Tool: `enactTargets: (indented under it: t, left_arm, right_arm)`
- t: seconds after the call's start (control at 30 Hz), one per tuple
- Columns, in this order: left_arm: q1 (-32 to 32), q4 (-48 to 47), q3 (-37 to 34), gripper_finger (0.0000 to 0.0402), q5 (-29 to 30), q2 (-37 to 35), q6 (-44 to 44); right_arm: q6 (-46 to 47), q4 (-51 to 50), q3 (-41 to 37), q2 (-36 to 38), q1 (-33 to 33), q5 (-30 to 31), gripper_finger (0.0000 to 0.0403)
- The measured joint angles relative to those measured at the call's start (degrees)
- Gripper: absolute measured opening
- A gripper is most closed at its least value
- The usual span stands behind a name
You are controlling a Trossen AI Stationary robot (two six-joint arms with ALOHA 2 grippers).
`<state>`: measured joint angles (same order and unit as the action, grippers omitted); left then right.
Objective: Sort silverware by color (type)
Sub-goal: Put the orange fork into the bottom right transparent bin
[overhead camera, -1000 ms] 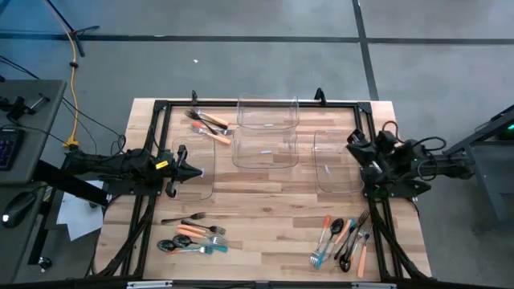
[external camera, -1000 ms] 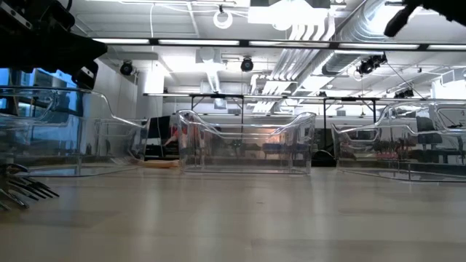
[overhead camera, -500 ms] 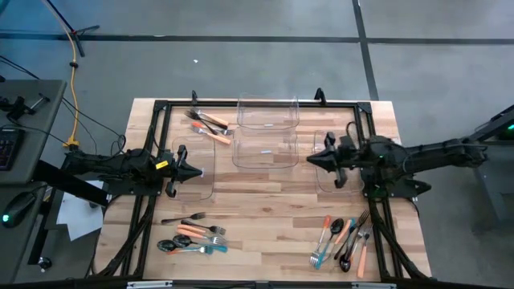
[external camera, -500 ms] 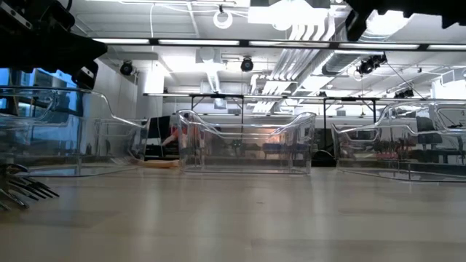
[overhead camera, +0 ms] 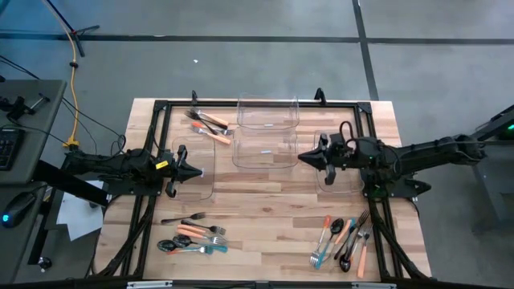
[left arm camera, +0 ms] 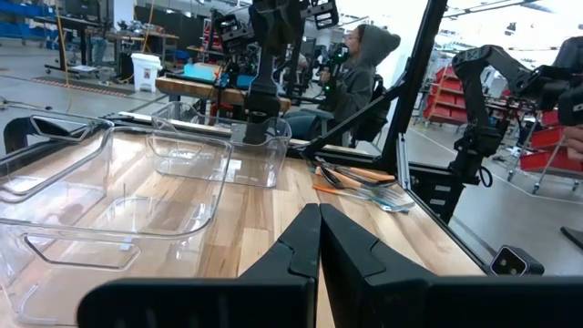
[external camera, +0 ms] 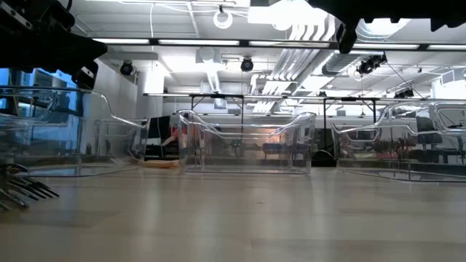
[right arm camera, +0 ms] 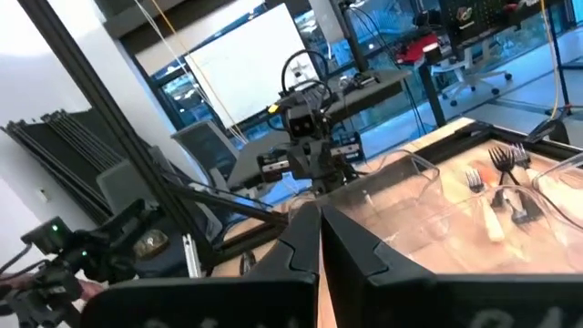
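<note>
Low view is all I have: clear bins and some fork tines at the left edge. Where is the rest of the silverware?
Observer: Three piles. One sits at the table's front right, with orange, blue and black handles mixed.
Operator: And the fork tines I see?
Observer: They belong to the front left pile, in front of the left end effector.
Operator: The third?
Observer: At the back left, beside the rear bin; it has orange handles.
Operator: Is either end effector holding anything?
Observer: No. Both are shut and empty; the right end effector hangs between the middle bin and the right one.
</note>
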<state>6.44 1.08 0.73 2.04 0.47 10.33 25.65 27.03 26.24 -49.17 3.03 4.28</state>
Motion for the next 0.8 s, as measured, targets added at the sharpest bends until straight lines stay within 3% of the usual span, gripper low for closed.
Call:
enactTargets:
  t: [0.27, 0.37, 0.53, 0.6, 0.8]
  left_arm:
    - [0.0, 0.4, 0.0, 0.0001, 0.0, 0.0, 0.3]
    - [0.0, 2.8, 0.0, 0.0001, -0.2, 0.0, 7.0]
    - [-0.1, 17.5, 0.0, 0.0001, 11.0, 1.4, 12.0]
    - [-0.1, 21.5, 1.2, 0.0001, 12.3, 3.2, 12.4]
    - [-0.1, 12.3, 12.5, 0.0001, 12.0, 13.4, 9.7]
  right_arm:
    - [-0.1, 0.6, 0.0, 0.0, 0.0, 0.0, 0.0000]
    - [-0.1, 0.6, 0.0, 0.0, 0.0, 0.0, 0.0000]
    - [-1.4, 0.9, 0.0, 0.0, 0.0, 0.0, 0.0000]
    - [-2.7, 1.9, 0.0, 0.0, 0.0, 0.0, 0.0000]
    - [-5.6, 7.8, 0.0, 0.0, -0.1, 0.0, 0.0000]
